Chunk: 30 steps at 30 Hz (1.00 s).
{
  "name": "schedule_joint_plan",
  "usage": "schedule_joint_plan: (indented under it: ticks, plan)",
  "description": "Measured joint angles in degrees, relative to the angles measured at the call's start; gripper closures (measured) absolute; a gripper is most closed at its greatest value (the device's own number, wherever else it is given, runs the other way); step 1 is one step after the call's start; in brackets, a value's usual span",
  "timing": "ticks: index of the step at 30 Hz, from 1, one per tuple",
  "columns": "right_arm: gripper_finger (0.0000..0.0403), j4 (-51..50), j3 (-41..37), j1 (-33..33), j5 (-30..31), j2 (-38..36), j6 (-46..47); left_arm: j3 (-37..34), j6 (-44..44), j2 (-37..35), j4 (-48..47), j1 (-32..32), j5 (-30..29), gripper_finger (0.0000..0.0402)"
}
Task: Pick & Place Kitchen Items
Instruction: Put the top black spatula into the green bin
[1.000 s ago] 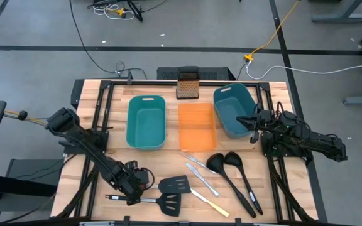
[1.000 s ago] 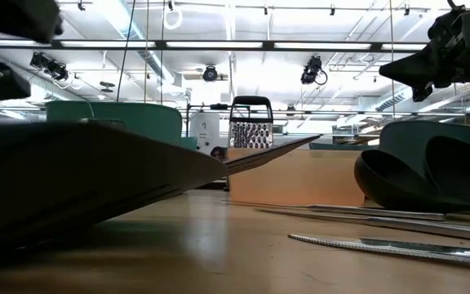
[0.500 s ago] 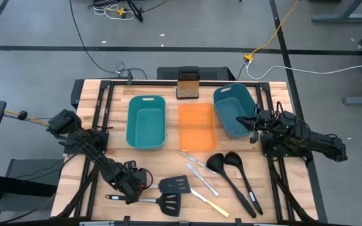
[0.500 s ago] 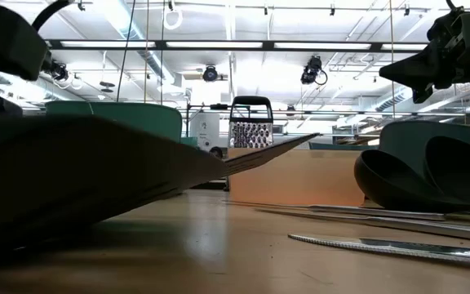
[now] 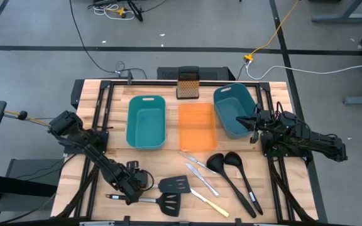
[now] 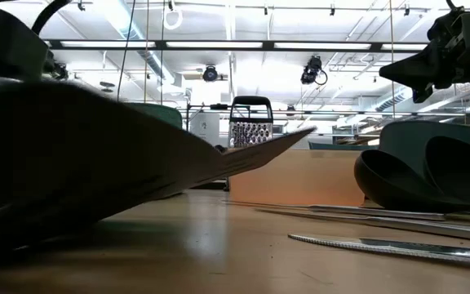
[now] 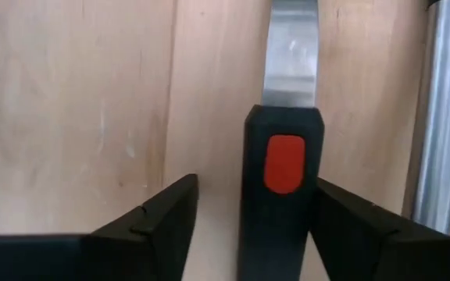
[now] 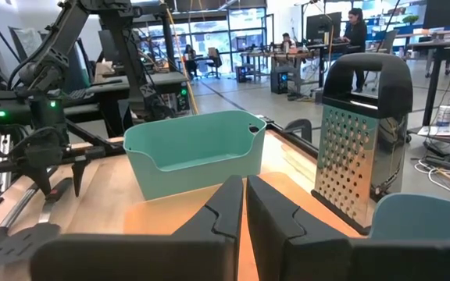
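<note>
Two black slotted spatulas (image 5: 175, 184) (image 5: 170, 202) lie flat near the table's near edge. My left gripper (image 5: 131, 187) is open and low over a spatula handle. In the left wrist view its fingers straddle the black handle (image 7: 281, 195), which has a red inset and a silver shank beyond it. My right gripper (image 5: 254, 122) (image 8: 244, 207) is shut, holds nothing and hovers over the right teal bin (image 5: 231, 110). Two ladles (image 5: 231, 172) (image 5: 244, 179), two silver knives (image 5: 197, 161) (image 5: 203, 179) and a yellow-handled knife (image 5: 211, 204) lie on the table. My left gripper comes from above, pointing down, with one finger on each side of the spatula's handle, a little back from its shank end. One finger (image 7: 358, 234) lies against the handle's side (image 7: 307, 226). The other finger (image 7: 162, 226) stands apart from it across a gap.
A left teal bin (image 5: 146, 121) and an orange tray (image 5: 197, 125) sit mid-table beside the right bin. A dark box grater (image 5: 187, 85) (image 8: 362, 133) stands at the far edge. Black frame rails run along both sides. People show in the room beyond.
In the low view the near spatula's blade has tipped, and its dark upper edge has risen step by step. The left gripper has stayed over the handle with hardly any shift.
</note>
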Motion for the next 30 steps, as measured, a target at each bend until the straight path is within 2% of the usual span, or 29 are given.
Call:
schedule_joint_plan:
  ticks: [9,14,19,24,30]
  plan:
    - [0.0375,0.0,0.0,0.0,0.0,0.0,0.0,0.1,1.3,0.2,-1.1,0.0,-0.8,0.0287]
    - [0.0375,0.0,0.0,0.0,0.0,0.0,0.0,0.0,1.3,-1.4,-2.6,0.0,-1.0,0.0287]
    - [0.0375,0.1,0.0,0.0,0.0,0.0,0.1,4.1,2.7,-1.5,-10.3,0.0,-4.4,0.0287]
    - [0.0375,0.2,0.0,0.0,0.0,0.0,0.4,11.2,5.7,-1.5,-20.9,0.0,-9.8,0.0287]
    - [0.0375,0.4,0.0,0.0,0.0,0.0,0.3,23.5,11.3,-1.5,-34.9,0.0,-18.1,0.0287]
